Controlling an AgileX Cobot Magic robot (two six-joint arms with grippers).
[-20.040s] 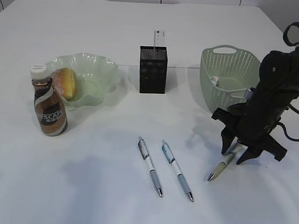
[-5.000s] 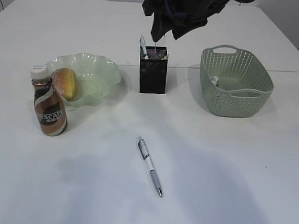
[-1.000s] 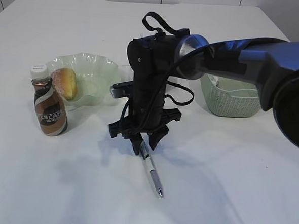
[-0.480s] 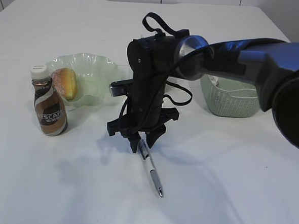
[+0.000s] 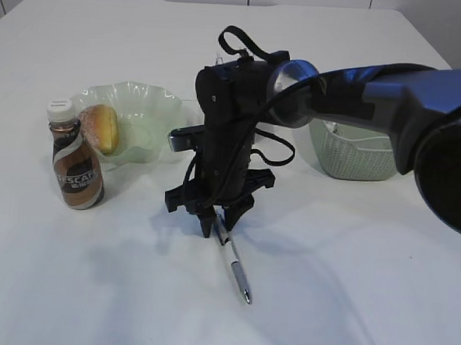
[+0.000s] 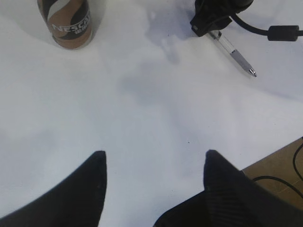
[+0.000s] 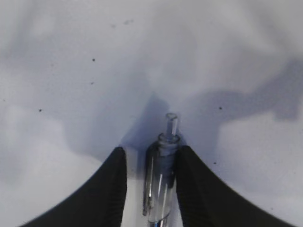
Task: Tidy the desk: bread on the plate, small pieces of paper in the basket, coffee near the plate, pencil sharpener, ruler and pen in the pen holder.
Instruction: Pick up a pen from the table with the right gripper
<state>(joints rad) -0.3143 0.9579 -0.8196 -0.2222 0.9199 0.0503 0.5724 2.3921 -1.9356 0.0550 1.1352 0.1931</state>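
Note:
One pen (image 5: 234, 265) lies on the white table, tip toward the front. My right gripper (image 5: 219, 230) has come down over its clicker end. In the right wrist view the pen (image 7: 161, 184) sits between the two fingers; the right finger touches it and a gap shows on the left, so the right gripper (image 7: 151, 150) is open. The left gripper (image 6: 155, 153) hovers open over bare table with nothing in it. The coffee bottle (image 5: 76, 159) stands beside the green plate (image 5: 152, 109), which holds the bread (image 5: 102, 127). The right arm hides the pen holder. Ruler and pencil sharpener are out of view.
The green basket (image 5: 356, 158) stands at the back right, partly behind the right arm. The left wrist view shows the coffee bottle (image 6: 66, 21) at top left, the pen (image 6: 234, 49) at top right and the table's edge at bottom right.
The right gripper has moved across to the pen's top end and its jaws have narrowed a little. The pen and the left gripper have not moved.

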